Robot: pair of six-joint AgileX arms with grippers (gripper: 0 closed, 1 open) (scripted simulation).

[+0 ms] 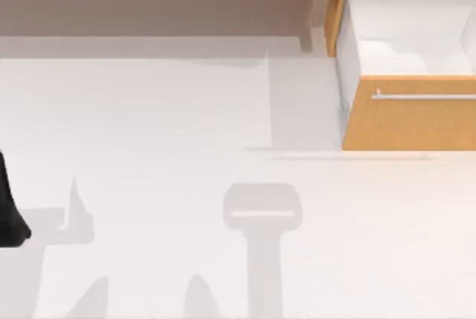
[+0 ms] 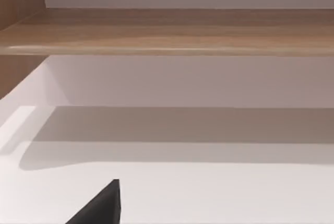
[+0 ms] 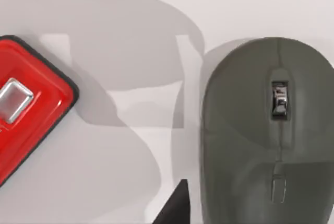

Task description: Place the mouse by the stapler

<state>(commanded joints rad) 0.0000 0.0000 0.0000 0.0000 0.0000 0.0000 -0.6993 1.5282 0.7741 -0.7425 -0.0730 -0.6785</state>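
Mouse lies flat on the table just beside the red stapler, apart from it. Rigid, light, smooth-domed shell — best pinched across its narrow flanks. Neither gripper's state can be told — left arm sits at the table's left edge

Dark grey rounded mouse looks like matt plastic, metal-looking scroll wheel. Beside the mouse, the red stapler is glossy. Smooth white desk, wood-grain orange drawer front.
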